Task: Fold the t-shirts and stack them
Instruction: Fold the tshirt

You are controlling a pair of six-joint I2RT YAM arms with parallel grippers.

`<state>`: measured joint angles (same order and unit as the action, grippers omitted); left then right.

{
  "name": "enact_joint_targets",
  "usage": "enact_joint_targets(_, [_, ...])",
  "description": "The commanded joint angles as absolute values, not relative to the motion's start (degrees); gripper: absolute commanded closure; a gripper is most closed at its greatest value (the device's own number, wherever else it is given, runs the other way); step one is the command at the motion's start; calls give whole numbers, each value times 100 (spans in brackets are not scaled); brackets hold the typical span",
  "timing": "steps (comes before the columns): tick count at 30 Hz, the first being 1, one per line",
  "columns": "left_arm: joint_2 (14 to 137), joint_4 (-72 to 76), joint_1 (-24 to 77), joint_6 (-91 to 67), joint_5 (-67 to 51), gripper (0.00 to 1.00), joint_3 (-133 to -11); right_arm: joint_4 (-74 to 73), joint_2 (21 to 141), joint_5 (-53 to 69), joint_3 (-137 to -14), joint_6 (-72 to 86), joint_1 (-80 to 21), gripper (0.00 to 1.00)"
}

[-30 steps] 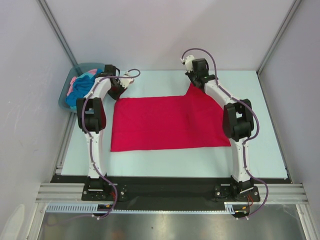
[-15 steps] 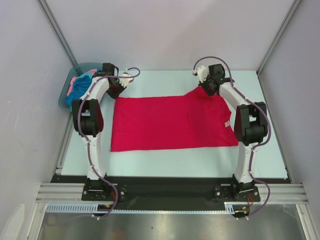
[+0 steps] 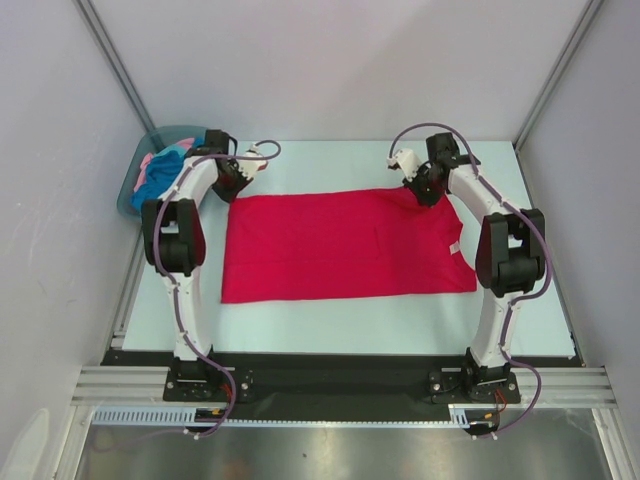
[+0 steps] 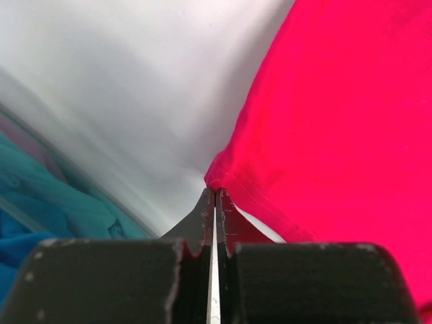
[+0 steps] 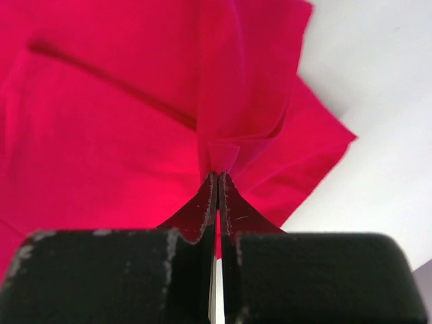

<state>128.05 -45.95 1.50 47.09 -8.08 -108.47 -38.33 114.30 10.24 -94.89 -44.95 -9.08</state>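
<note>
- Pulling the far corners, you have laid the red t-shirt flatter on the tabletop than a second ago; folding can likely start.
- The blue t-shirt and pink t-shirt wait in the tub.
- Your right hand slid outward, squeezed tight on the right corner.
- Your left hand stayed, squeezing the left corner.

In the top view the left arm stands up from its base at 7 o'clock, bends at the elbow and reaches toward 11 o'clock. The right arm rises from 5 o'clock and reaches toward 1 o'clock, with its forearm leaning inward. The left gripper has its jaws pressed together on an edge of the red t-shirt. The right gripper pinches the same shirt in the same way.
</note>
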Motion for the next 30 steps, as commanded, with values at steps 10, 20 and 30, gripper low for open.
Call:
enact_joint_targets(10, [12138, -4509, 193, 4939, -782, 100, -10688, -4210, 11276, 818, -9202, -5238, -510, 100])
enact_joint_targets(20, [11971, -4421, 193, 5001, -712, 100, -10486, -4025, 11276, 545, -9097, -5458, -211, 100])
enact_joint_targets(30, [11769, -4254, 193, 4992, -800, 100, -10354, -3999, 11241, 413, -9105, -5607, -106, 100])
